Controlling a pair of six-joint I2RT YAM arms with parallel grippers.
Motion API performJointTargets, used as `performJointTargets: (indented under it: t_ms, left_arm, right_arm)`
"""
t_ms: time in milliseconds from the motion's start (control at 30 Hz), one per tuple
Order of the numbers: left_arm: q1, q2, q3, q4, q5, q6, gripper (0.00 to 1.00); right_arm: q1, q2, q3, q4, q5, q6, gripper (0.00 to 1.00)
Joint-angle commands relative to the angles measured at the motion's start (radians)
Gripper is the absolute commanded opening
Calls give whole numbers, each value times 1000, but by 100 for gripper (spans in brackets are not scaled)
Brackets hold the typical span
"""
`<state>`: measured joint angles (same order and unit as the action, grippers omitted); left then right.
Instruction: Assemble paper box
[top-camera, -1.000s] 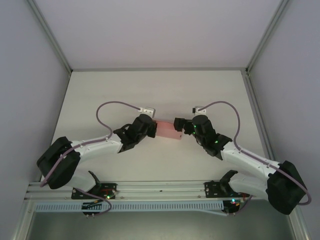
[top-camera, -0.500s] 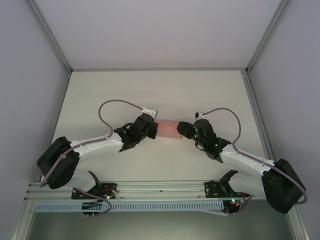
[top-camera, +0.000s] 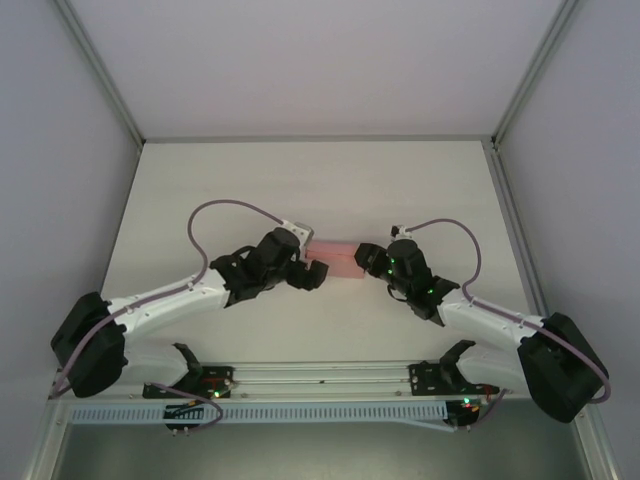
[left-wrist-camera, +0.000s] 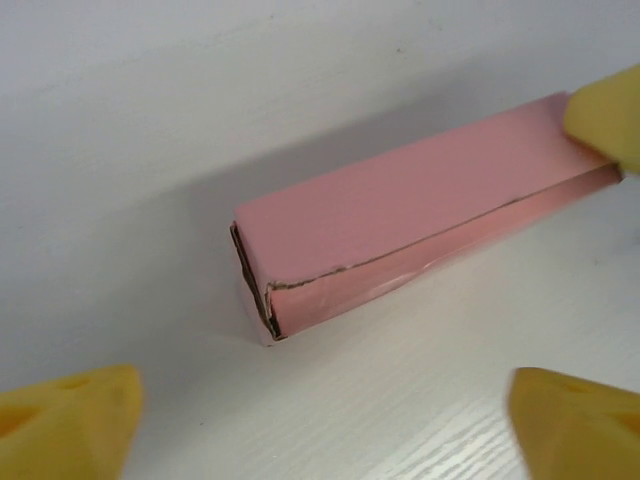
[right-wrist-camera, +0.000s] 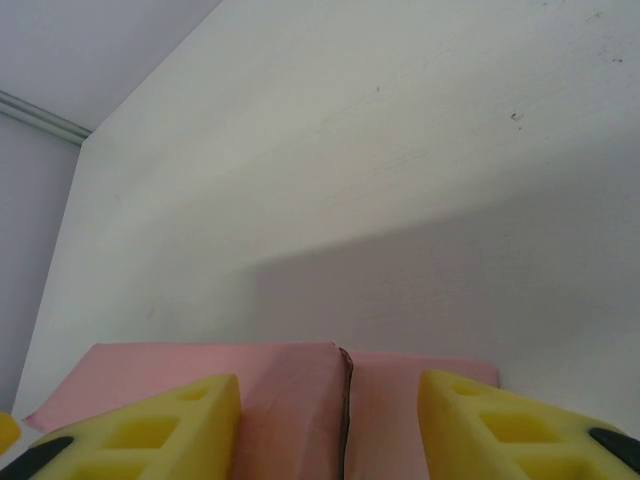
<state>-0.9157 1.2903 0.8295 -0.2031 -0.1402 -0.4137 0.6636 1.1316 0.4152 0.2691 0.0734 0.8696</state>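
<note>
Since a second ago my left gripper (left-wrist-camera: 320, 420) has let go and gapes wide; the paper box (left-wrist-camera: 400, 215) lies mid-frame on the surface (top-camera: 300, 190), right gripper (right-wrist-camera: 330, 410) seemingly pinching its end.

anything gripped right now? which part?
The left gripper is open, clear of the paper box. The right gripper straddles its end; whether it's clamped cannot be told.
</note>
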Motion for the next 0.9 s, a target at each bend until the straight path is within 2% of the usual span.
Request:
performJointTargets:
  t_ms: [0, 133, 267, 367, 433, 533, 700, 767, 867]
  left_arm:
    - [88, -18, 38, -14, 116, -80, 100]
    - [218, 17, 25, 89, 314, -129, 100]
    - [269, 65, 20, 135, 400, -127, 100]
    - [281, 99, 15, 147, 429, -116, 99]
    - [290, 120, -5, 174, 459, -116, 95]
    - [303, 141, -34, 215, 508, -128, 92]
    - [316, 158, -76, 236, 516, -132, 88]
    - [324, 165, -88, 246, 525, -135, 88]
    - [336, 177, -97, 261, 536, -142, 84]
  right_arm:
    - [8, 39, -47, -149, 7, 15, 49]
    - [7, 37, -55, -153, 13, 14, 46]
    - [7, 36, -58, -158, 23, 11, 44]
    - [7, 40, -65, -151, 31, 11, 42]
    - [6, 47, -67, -151, 32, 6, 38]
    - [7, 66, -77, -132, 38, 3, 30]
    - [5, 97, -106, -77, 29, 5, 20]
    - [5, 100, -123, -61, 36, 5, 12]
    - [5, 105, -141, -48, 46, 5, 8]
